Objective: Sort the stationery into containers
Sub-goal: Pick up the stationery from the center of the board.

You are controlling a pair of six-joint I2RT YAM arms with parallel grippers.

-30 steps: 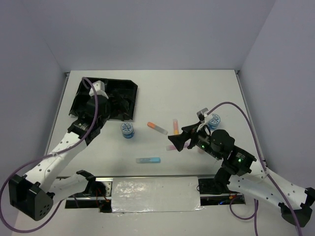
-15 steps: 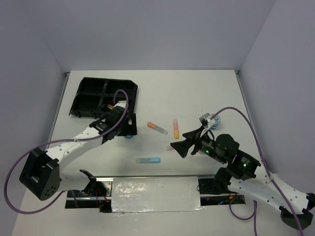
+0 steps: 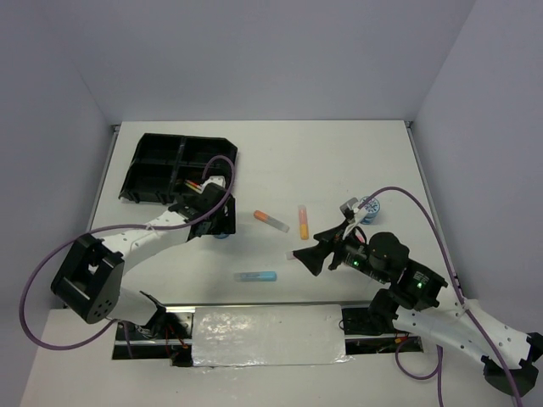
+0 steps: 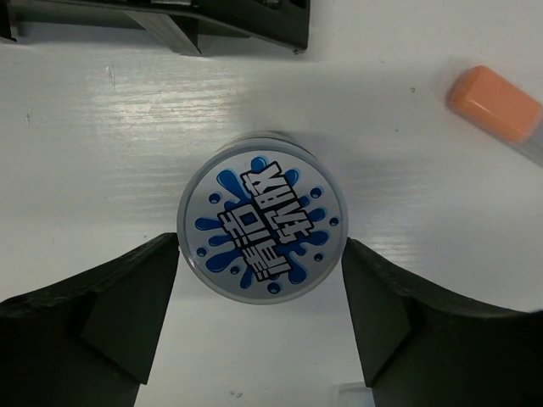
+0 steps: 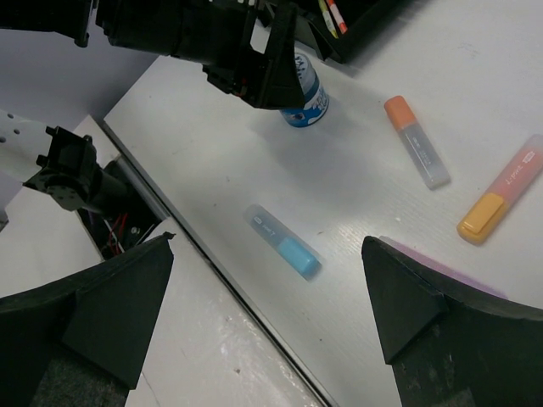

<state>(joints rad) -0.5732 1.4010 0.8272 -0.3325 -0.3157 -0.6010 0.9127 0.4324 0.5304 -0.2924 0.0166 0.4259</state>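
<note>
My left gripper (image 3: 218, 222) is open and low over a blue-white lidded can (image 4: 261, 216), one finger on each side of it, close to its rim. The can stands on the table just in front of the black four-compartment tray (image 3: 157, 165), which holds thin pens (image 3: 193, 183). My right gripper (image 3: 304, 250) is open and empty, hovering above the table. Below it lie the blue highlighter (image 5: 282, 242) and, partly hidden by its right finger, a purple highlighter (image 5: 441, 273). An orange highlighter (image 3: 271, 220) and an orange-pink one (image 3: 303, 218) lie mid-table. A second can stands behind the right arm.
The tray's near edge (image 4: 170, 21) is just beyond the can in the left wrist view, and the orange highlighter's cap (image 4: 499, 103) lies to its right. The table's front edge with a metal strip (image 3: 267, 322) runs close to the blue highlighter (image 3: 256, 276).
My left arm has swung from over the tray down to the can and now straddles it. My right gripper has drawn back slightly toward the front edge, still open.
</note>
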